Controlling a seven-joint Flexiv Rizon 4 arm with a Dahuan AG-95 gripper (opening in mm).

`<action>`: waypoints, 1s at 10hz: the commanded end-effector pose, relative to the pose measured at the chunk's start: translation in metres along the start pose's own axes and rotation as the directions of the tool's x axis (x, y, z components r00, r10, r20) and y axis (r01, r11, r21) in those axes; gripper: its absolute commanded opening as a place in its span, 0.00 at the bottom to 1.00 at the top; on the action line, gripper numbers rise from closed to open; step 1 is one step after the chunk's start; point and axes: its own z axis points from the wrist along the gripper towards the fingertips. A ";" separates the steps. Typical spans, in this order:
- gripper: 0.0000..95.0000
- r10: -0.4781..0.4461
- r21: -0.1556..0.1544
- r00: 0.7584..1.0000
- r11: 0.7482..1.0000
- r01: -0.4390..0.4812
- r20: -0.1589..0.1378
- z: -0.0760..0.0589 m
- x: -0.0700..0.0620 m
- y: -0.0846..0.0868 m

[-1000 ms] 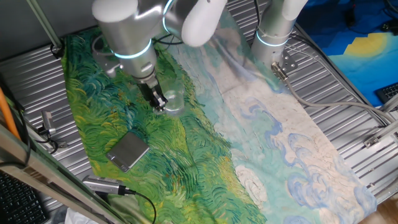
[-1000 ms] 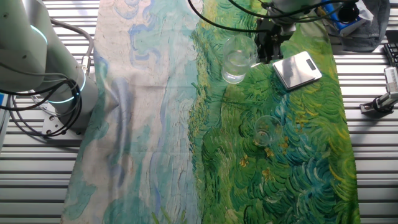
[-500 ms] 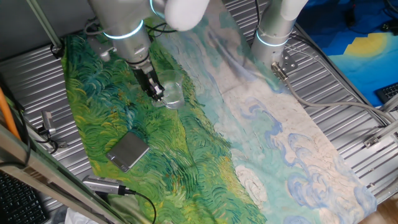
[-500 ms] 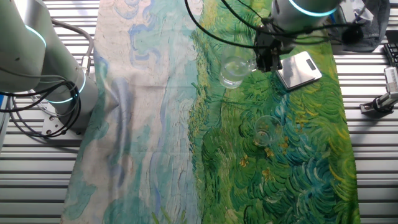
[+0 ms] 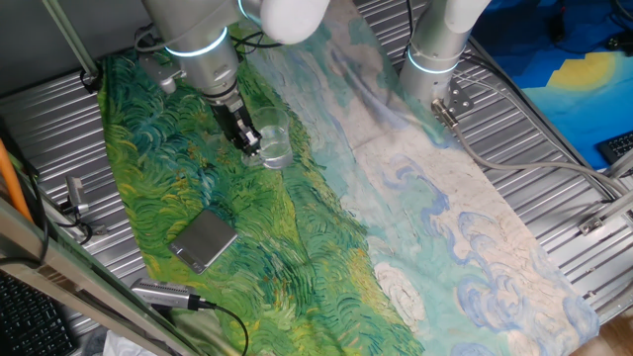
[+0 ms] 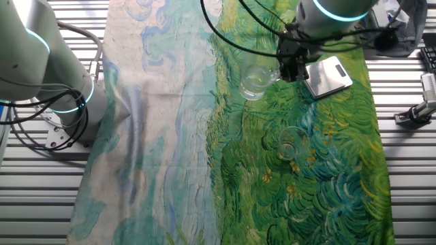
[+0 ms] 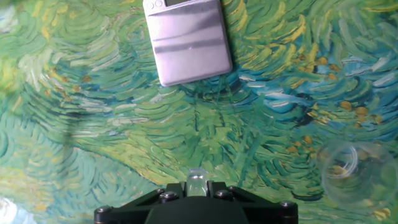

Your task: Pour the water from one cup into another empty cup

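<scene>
The gripper (image 6: 281, 68) was closed on the handle of the glass cup (image 6: 254, 81), holding it clear of the painted cloth (image 6: 327, 170); the water (image 6: 253, 84) lay in its base. The empty cup (image 6: 289, 143) stood on the cloth at about five o'clock from it, the grey square block (image 6: 328, 75) at three o'clock.

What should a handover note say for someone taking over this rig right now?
Gripper: shut on the handle of the glass cup with water, held above the painted cloth.
The small empty cup stands upright on the green part of the cloth, apart from the held cup; the grey square block lies beside the gripper.
Done: source cup grasped and lifted.
Left: carry it over the small cup, tilt, pour.
</scene>
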 end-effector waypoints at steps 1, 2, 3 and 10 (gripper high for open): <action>0.00 0.011 -0.003 1.000 1.000 -0.011 0.002 0.003 -0.001 -0.004; 0.00 0.010 -0.004 1.000 1.000 -0.010 0.000 0.002 0.001 -0.007; 0.00 0.006 -0.001 1.000 1.000 -0.006 0.002 0.002 0.001 -0.007; 0.00 -0.008 0.003 1.000 1.000 0.008 -0.001 -0.005 0.007 -0.013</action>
